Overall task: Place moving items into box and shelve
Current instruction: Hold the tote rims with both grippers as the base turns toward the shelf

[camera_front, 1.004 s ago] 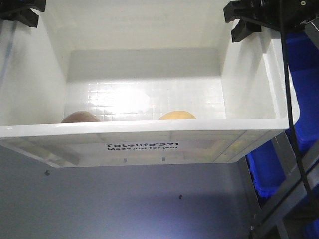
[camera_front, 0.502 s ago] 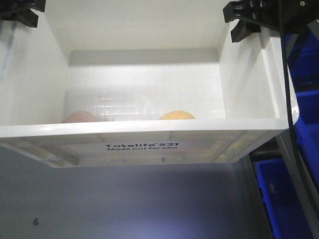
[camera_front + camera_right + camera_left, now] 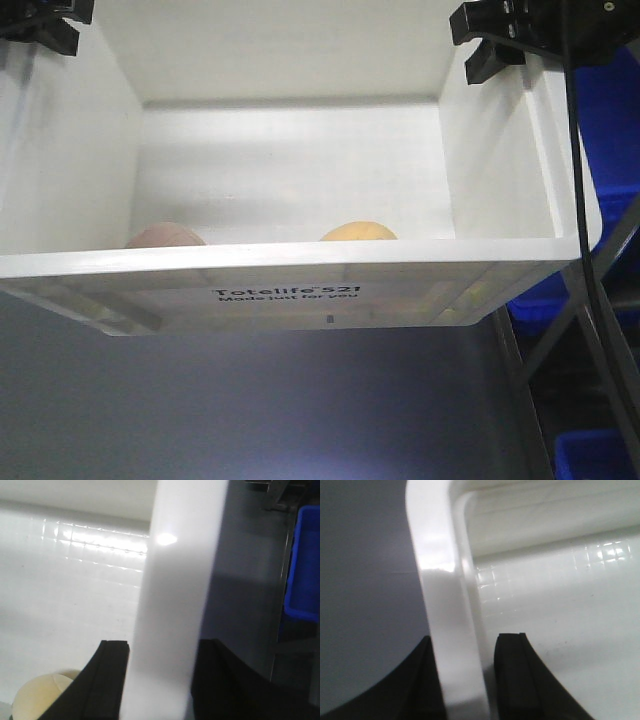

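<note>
Pink lump, yellow lump already in the box; left gripper and right gripper jaws clamp its walls. Shelving's next, probably keep it level.

The box was white with black lettering, its floor faintly gridded. It held a pinkish-brown lump and a yellow-tan lump. The bin at three o'clock was blue.

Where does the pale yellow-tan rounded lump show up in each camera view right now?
Front-facing: pale yellow-tan rounded lump low centre-right, behind the near wall of the white plastic crate.
Left wrist: not in view.
Right wrist: bottom-left corner, inside the crate.
Shared landmark: the crate's rim, in all three.
</note>
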Tool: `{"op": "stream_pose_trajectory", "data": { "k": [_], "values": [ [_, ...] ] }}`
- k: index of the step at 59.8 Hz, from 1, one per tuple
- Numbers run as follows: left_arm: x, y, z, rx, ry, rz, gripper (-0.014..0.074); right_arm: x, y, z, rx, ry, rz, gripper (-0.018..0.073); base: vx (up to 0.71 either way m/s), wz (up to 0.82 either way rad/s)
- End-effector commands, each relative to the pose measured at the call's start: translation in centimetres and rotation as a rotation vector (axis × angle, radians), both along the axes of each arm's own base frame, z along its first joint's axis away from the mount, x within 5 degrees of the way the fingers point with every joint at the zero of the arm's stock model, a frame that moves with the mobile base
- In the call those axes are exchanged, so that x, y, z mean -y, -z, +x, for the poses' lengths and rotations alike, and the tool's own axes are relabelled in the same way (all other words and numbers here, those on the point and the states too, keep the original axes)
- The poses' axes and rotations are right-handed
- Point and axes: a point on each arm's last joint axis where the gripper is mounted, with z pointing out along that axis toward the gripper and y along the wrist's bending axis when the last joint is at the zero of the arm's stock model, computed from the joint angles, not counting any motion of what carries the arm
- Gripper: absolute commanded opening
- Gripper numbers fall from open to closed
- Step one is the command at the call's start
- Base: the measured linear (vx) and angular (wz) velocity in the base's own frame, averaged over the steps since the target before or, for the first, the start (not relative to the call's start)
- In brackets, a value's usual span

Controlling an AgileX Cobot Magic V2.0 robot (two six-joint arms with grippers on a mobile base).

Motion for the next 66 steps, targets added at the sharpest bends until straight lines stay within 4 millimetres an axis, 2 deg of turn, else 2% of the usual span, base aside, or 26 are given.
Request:
{"op": "stream_pose_trajectory", "data": {
  "k": [1, 29, 66],
  "values": [
    [-0.31, -3.4, -1.29, 0.192, 0.007, -0.017, -0.0007, 0.76, -3.12, -0.67, 0.178, 0.035, 0.031, -0.0005, 0.48, 0.21],
    [-0.31, -3.4, -1.29, 0.192, 0.007, -0.017, -0.0007, 0.76, -3.12, -0.67, 0.178, 0.035, 0.031, -0.0005, 0.4, 0.41],
    [-0.31, -3.39, -1.3, 0.191, 0.007, -0.017, -0.0007, 0.76, -3.12, -0.67, 0.178, 0.035, 0.031, -0.0005, 0.27, 0.74]
  ]
}}
